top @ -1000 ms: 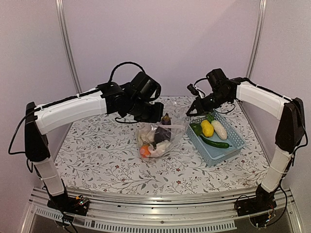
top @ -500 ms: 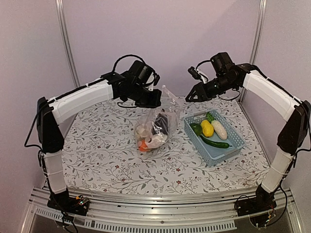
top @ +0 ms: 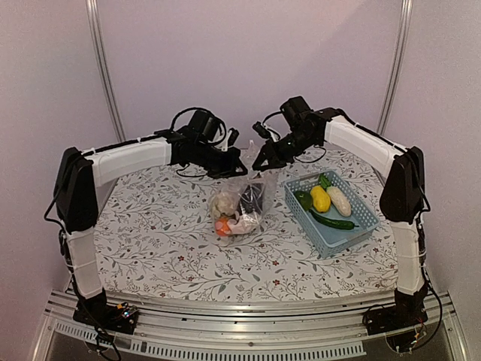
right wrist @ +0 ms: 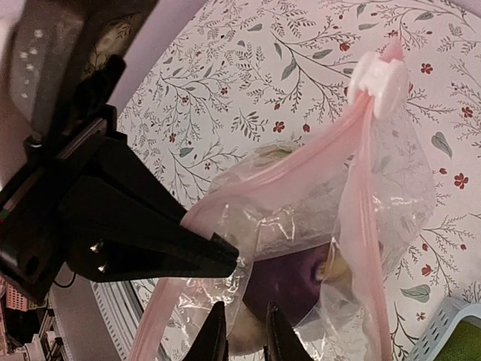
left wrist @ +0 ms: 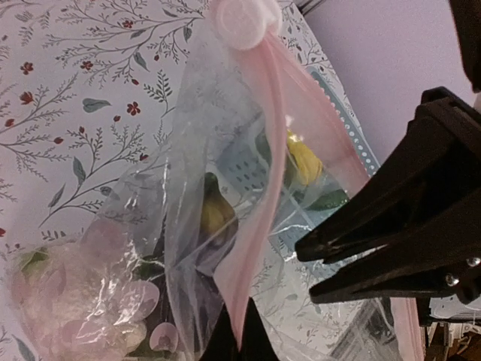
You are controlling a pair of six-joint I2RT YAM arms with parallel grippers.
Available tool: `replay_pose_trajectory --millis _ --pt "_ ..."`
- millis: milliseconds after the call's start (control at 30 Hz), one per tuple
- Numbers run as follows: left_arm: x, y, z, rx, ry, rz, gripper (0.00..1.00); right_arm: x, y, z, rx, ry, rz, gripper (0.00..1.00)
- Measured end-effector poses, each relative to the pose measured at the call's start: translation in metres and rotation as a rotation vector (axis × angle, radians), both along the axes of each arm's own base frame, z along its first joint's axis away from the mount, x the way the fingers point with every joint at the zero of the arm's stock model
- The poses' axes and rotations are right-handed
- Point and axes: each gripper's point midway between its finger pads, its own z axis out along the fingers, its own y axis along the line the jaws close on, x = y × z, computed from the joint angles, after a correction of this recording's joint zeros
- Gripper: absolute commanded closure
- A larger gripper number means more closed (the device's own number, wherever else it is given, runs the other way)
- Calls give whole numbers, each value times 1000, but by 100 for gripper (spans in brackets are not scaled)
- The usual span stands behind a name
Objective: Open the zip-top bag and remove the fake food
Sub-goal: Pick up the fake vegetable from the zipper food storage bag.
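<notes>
Over the floral table (top: 150,226), we note the right gripper (right wrist: 240,338), narrowly parted, has moved in beside the zip-top bag (top: 240,199); the left gripper (left wrist: 233,342) pinches its pink rim.

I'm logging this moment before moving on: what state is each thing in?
Bag: zip open, top held up, not emptied.
Eggplant: inside bag.
Cucumber: lying in basket.
Basket: upright, partly filled.
Left gripper: shut on bag rim.
Right gripper: at bag mouth, grip unclear.
</notes>
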Motion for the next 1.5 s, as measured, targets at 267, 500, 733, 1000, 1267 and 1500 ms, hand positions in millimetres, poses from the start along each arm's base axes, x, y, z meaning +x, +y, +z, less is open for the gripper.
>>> replay_pose_trajectory --millis 267,500,733,1000,1267,1500 --pt "-9 6 7 -65 -59 4 100 -9 10 -44 -127 59 -42 80" --pt "-11 6 2 -82 -69 5 100 -12 23 -96 -199 142 -62 64" --pt "-9 6 -18 -68 -40 15 100 -7 25 -129 -241 192 -104 58" --pt "-14 5 -39 -76 7 30 100 -22 10 -138 -260 226 -124 57" --pt "-20 -7 -69 -58 60 6 100 -58 -22 -133 -305 262 -143 58" --pt "-30 -18 -77 -42 60 -34 100 -70 -27 -135 -325 225 -64 64"
